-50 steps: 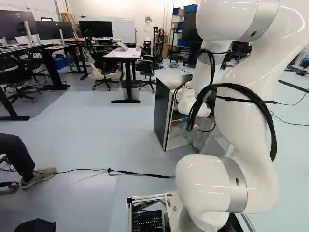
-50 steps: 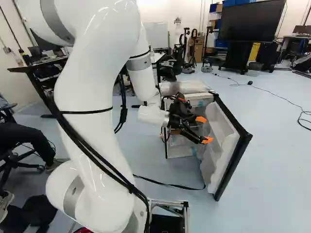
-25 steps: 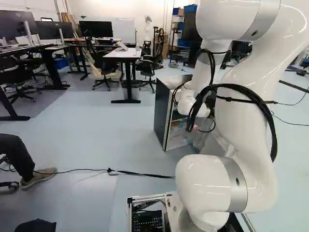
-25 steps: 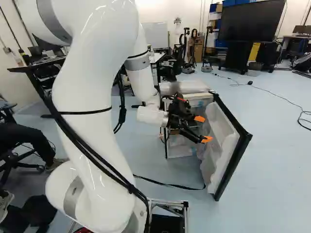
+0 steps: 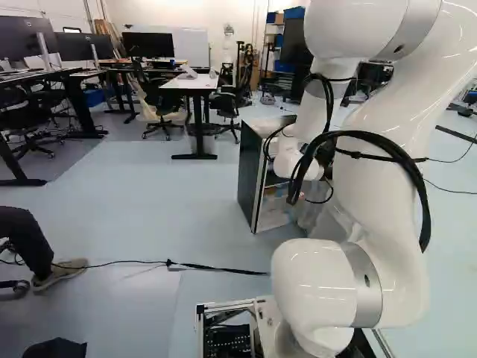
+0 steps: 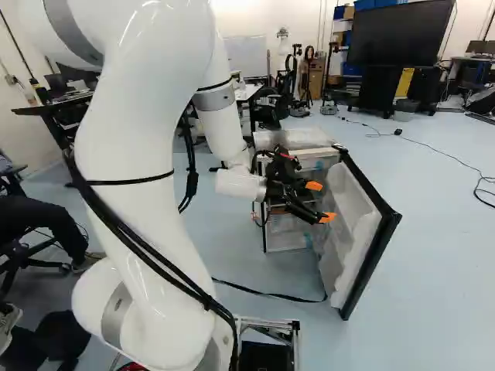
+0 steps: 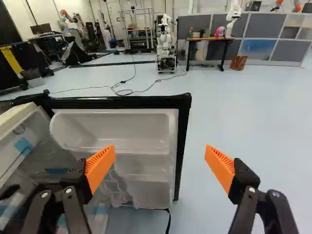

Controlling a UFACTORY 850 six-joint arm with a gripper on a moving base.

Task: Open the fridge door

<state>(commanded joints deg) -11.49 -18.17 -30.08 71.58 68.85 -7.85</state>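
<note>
1. The black two-fingered gripper with orange pads (image 6: 320,202) is spread wide.
2. The white-lined, black-edged door (image 6: 352,232) of the small, boxy fridge (image 5: 251,175) stands open ahead of it; whether they touch is hard to say.

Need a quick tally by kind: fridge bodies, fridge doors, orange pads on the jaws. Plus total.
Fridge bodies: 1
Fridge doors: 1, standing open
Orange pads on the jaws: 2, spread apart
Total: 4
</note>
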